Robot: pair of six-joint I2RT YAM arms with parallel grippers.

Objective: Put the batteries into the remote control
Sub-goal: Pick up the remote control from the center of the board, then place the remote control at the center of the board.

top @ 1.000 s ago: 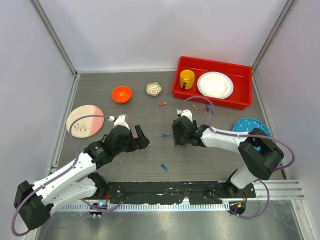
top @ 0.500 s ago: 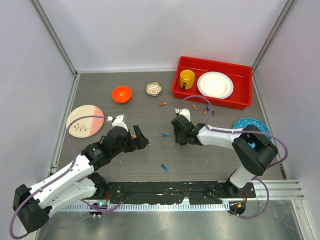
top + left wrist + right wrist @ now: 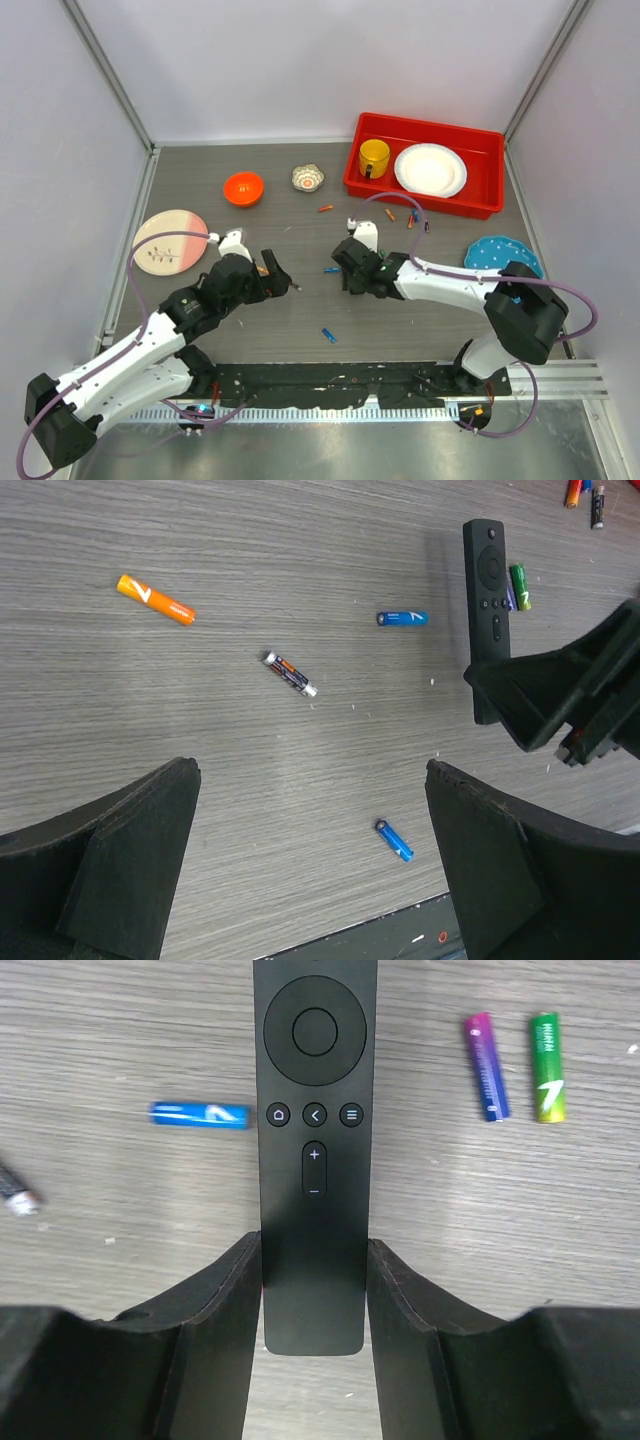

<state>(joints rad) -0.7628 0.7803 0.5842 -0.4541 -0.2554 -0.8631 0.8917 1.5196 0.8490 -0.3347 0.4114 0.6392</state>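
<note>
R pincer [image 3: 313, 1260] is clamped on the remote control [image 3: 313, 1150], w/ one finger pressed to each long side of its lower end. The remote is held up off the grey surface [image 3: 120, 1020], button face up, round pad pointing away from the wrist. Just left of it a blue battery [image 3: 200, 1115] lies crosswise, not touching. To its right a purple battery [image 3: 486, 1067] & a green battery [image 3: 548, 1068] lie side by side, parallel to the remote. A dark battery [image 3: 15, 1192] is cut off at the left edge of the R wrist view. L pincer [image 3: 310, 800] hangs over the surface w/ jaws spread wide, nothing btwn them. In its view an orange battery [image 3: 155, 599] lies at upper left & a second blue battery [image 3: 394, 840] nearer the arm bases. Farther back: red bin [image 3: 351, 172] w/ yellow cup [image 3: 375, 157] & white plate [image 3: 430, 169], orange bowl [image 3: 243, 187], pink plate [image 3: 170, 241] at left, blue plate [image 3: 500, 250] at right
</note>
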